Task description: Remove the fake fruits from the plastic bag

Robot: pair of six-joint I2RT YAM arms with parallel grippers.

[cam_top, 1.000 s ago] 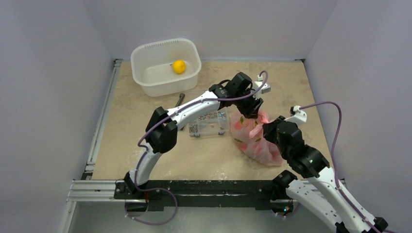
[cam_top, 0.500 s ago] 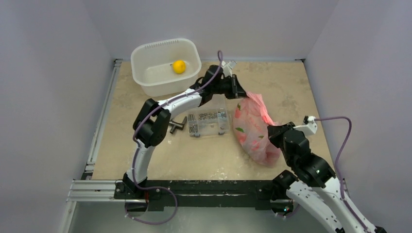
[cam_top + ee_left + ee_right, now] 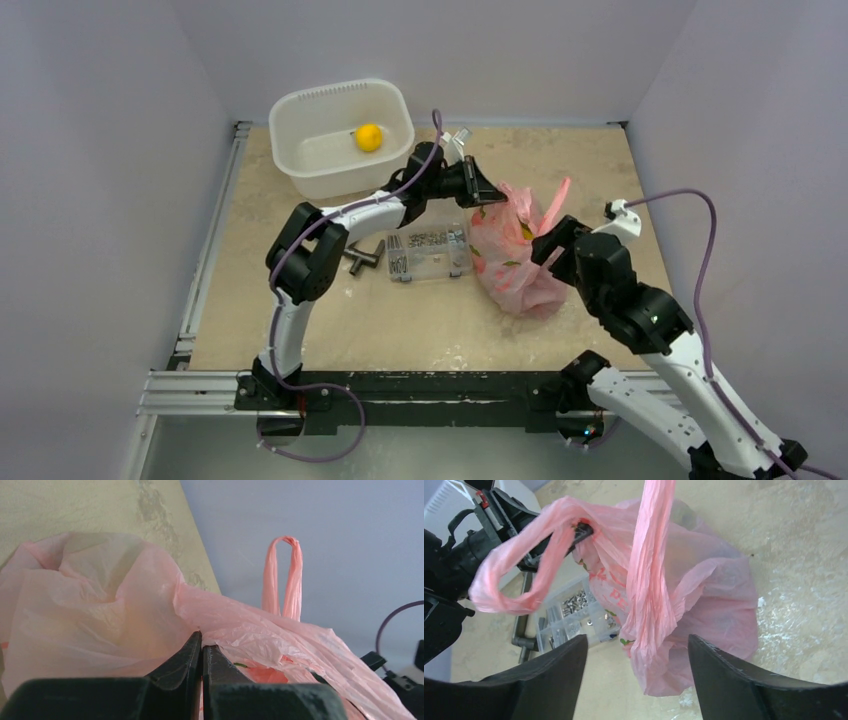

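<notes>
Tabletop: pink bag, yellow fruit in tub

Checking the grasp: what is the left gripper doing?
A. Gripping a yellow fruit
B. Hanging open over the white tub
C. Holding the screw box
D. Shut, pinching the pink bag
D: the left wrist view shows the left gripper shut on a fold of the plastic bag.

Top external: fixed, high behind the arm bases, looking down over the whole bench. Left wrist: very near, sighting along the left fingers into the plastic bag. Right wrist: near, looking down between the right fingers — all three views share that bag.
</notes>
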